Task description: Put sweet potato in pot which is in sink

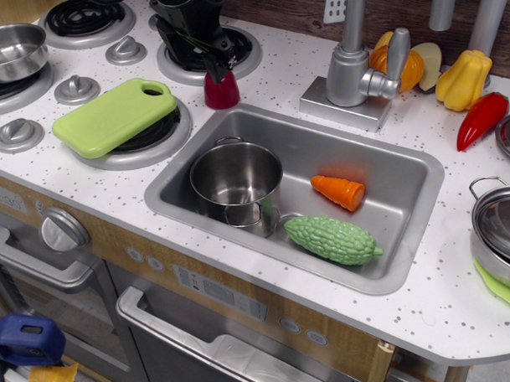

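gripper (218, 71) open near potato (221, 91), hovering at top centre just above counter | pot (236, 182) sitting empty in left of sink (407, 228)

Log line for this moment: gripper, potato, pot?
gripper: open near sweet potato, at counter behind sink | pot: upright in sink, empty | step: transfer to pot not yet done
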Controlling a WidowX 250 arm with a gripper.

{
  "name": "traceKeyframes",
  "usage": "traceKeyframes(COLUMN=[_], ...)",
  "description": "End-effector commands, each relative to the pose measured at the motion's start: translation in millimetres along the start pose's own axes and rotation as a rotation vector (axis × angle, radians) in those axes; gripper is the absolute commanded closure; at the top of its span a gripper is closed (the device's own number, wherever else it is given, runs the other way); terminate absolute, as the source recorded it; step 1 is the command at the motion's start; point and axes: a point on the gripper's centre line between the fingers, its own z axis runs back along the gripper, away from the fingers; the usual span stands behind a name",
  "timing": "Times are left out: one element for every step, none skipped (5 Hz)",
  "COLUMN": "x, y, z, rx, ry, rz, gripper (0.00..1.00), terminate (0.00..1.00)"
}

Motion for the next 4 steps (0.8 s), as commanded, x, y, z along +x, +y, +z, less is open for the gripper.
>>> traceKeyframes(x=[0,3,4,9], y=[0,2,4,10], z=[0,-7,-17,-23], rx=[0.000,-0.002,-0.012,-0.028], ry=[0.000,-0.020,-0.049,-0.061], rz=[0.000,-0.004,-0.021,-0.028], gripper=[0.00,0.00,0.00,0.00], terminate=[0.00,0.00,0.00,0.00])
